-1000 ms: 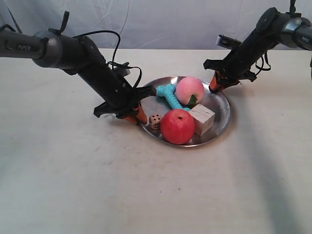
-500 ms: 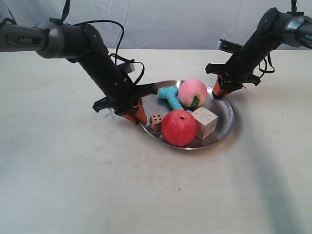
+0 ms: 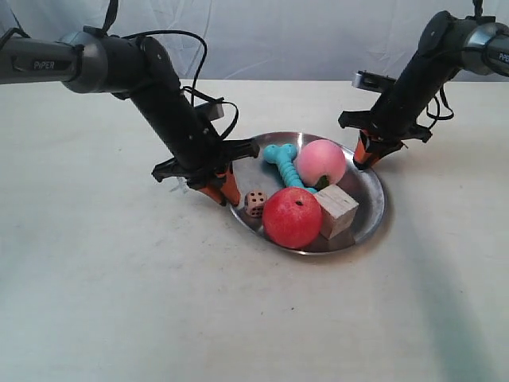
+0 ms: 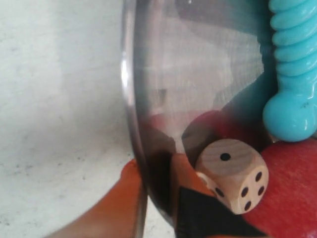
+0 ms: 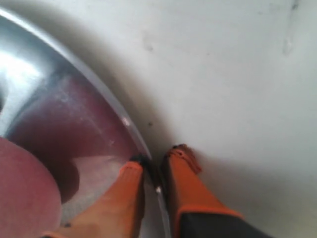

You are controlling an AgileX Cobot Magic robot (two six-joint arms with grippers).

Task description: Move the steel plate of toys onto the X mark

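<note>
The steel plate [image 3: 374, 208] holds the red apple [image 3: 292, 217], pink peach [image 3: 320, 162], turquoise bone [image 3: 282, 163], wooden cube [image 3: 336, 210] and die [image 3: 254, 203]. My left gripper [image 3: 225, 191], on the arm at the exterior view's left, is shut on the plate's rim beside the die. In the left wrist view the gripper [image 4: 153, 168] pinches the rim [image 4: 130, 99], with the die [image 4: 233, 173] and bone [image 4: 290, 74] just inside. My right gripper [image 3: 367, 153] is shut on the opposite rim near the peach. The right wrist view shows this gripper [image 5: 154, 161] straddling the rim [image 5: 99, 84]. No X mark shows.
Pale tabletop [image 3: 119, 302] surrounds the plate on all sides. A white cloth backdrop [image 3: 262, 36] hangs behind the table's far edge. Black cables [image 3: 195, 83] loop off the left arm above the table.
The plate, with its toys, has slid toward the exterior view's right and slightly nearer the camera. Both grippers moved along with it, still clamped on the rim.
</note>
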